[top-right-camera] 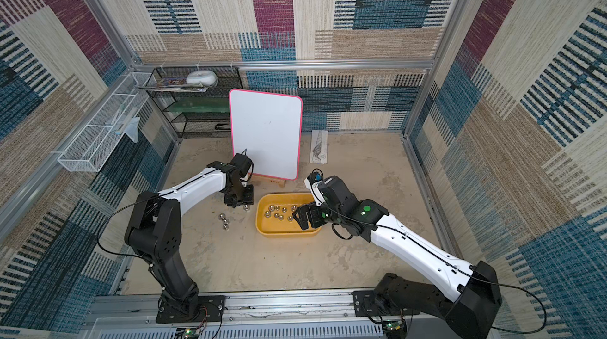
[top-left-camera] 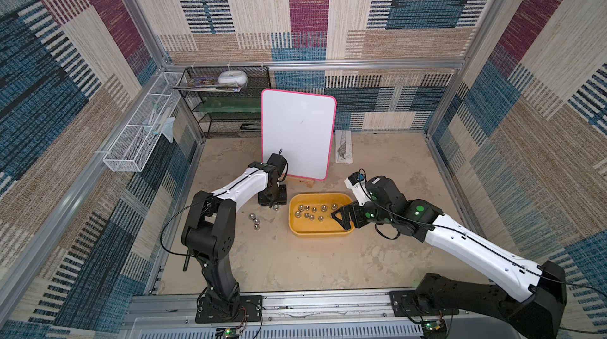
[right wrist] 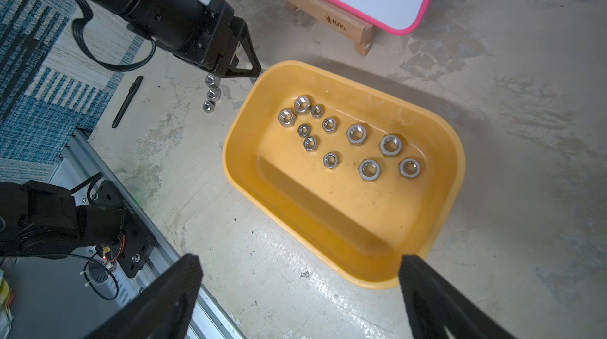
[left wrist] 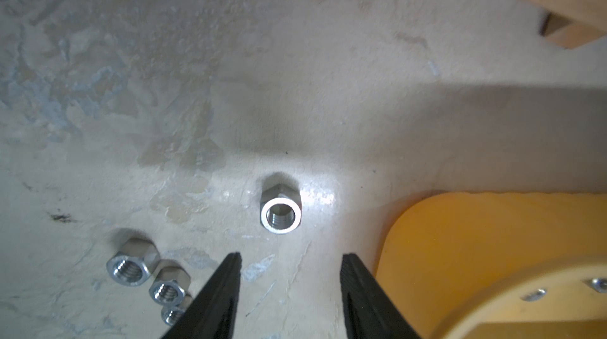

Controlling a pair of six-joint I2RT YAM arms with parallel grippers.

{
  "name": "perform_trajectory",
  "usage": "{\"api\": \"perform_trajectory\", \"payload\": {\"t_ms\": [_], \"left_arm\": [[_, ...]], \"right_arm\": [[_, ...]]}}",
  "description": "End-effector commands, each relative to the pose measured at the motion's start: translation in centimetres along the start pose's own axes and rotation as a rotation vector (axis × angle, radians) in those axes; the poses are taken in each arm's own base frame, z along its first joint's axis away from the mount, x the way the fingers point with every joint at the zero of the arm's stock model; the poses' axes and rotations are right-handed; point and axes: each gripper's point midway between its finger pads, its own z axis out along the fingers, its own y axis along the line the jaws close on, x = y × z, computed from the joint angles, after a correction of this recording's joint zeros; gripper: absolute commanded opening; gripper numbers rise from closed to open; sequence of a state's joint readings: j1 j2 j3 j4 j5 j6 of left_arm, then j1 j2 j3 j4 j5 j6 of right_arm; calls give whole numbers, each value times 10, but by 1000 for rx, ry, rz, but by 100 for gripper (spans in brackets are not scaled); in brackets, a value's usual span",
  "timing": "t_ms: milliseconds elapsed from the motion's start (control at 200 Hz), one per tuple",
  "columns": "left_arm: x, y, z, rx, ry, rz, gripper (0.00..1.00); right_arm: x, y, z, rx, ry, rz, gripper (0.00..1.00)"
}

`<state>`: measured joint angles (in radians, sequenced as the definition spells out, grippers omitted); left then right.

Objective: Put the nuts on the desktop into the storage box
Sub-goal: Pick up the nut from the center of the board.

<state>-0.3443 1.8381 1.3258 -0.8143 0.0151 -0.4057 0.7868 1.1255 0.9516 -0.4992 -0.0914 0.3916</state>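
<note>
- The left gripper (left wrist: 290,260) is partly open and empty, low over a lone nut (left wrist: 281,215) on the surface (left wrist: 131,123) beside the storage box (left wrist: 460,238).
- Three more nuts (top-left-camera: 254,220) lie in a row nearby.
- Eleven are in the box.
- The right gripper (right wrist: 300,260) is wide open and empty above the box.

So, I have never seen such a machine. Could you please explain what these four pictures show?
It is a robot: a left arm and a right arm, each ending in a two-finger gripper. Two pictures look down on the whole scene; two come from cameras on the wrists. On the beige desktop, the yellow storage box holds eleven nuts. Four more lie outside: three nuts together, and a single nut ahead of the open left gripper. The right gripper, wide open, hangs above the box. Both hold nothing.
</note>
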Motion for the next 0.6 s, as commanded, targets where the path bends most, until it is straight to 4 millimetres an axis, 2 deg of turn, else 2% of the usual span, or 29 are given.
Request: {"api": "perform_trajectory", "payload": {"t_ms": [0, 225, 596], "left_arm": [[-3, -2, 5, 21, 18, 34, 52], [-1, 7, 19, 11, 57, 23, 52], [5, 8, 28, 18, 89, 24, 47]], "right_arm": [[-4, 0, -1, 7, -18, 1, 99], [-6, -2, -1, 16, -23, 1, 99], [-4, -4, 1, 24, -18, 2, 99]]}}
